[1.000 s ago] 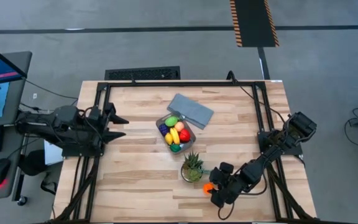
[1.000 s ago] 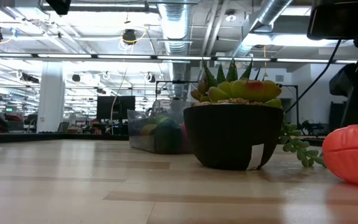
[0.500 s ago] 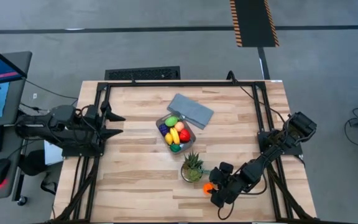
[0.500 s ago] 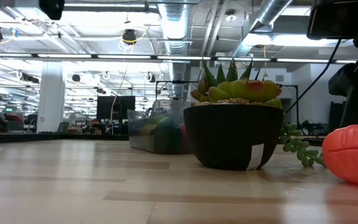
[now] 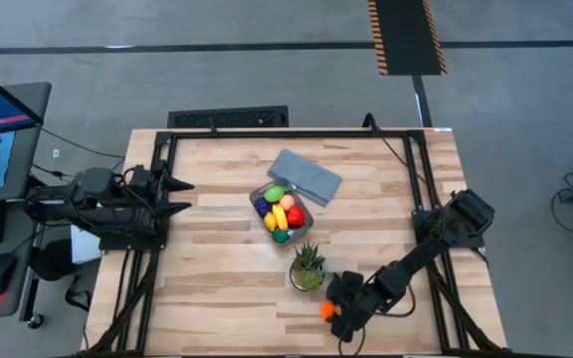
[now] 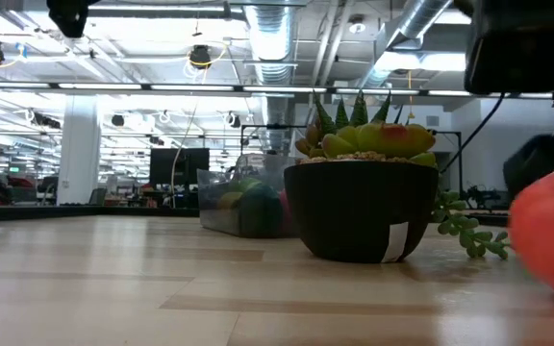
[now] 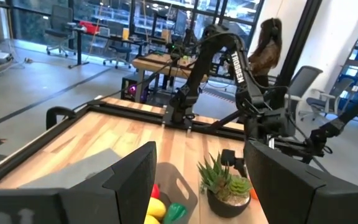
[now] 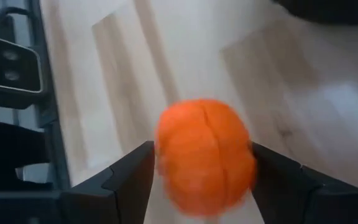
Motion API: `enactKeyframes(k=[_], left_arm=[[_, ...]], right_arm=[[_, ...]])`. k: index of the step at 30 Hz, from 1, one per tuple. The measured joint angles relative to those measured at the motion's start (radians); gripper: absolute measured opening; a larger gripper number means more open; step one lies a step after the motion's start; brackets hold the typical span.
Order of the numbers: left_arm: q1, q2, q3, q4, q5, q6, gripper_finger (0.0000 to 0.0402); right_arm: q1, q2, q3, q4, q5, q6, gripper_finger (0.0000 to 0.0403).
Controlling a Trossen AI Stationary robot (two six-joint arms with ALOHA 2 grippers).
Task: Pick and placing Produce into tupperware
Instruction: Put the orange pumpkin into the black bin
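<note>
Now right hand [image 5: 334,312] nearer table edge, around orange fruit [image 8: 205,155].

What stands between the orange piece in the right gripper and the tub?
The potted plant stands on the line from the orange piece, held by the right gripper, to the tub; nothing else visible blocks it.

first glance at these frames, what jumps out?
The orange toy fruit between the right gripper's fingers, at the table's near edge beside the spiky potted plant. Then the clear tub mid-table, packed with bright produce, a grey-blue cloth lying just behind. The left gripper waits at the left edge.
</note>
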Motion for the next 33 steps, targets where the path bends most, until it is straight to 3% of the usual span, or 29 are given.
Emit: enactKeyframes(k=[14,25,33], left_arm=[[0.0,0.0,0.0,-0.011,-0.018,-0.011,0.0234],[0.0,0.0,0.0,-0.011,-0.016,-0.018,0.0234],[0.0,0.0,0.0,-0.011,-0.015,-0.025,0.0234]], right_arm=[[-0.002,0.07,0.074,-0.032,0.039,-0.028,0.0258],[-0.003,0.064,0.074,-0.054,0.037,-0.007,0.0184],[0.004,0.058,0.072,-0.055,0.045,0.002,0.0197]])
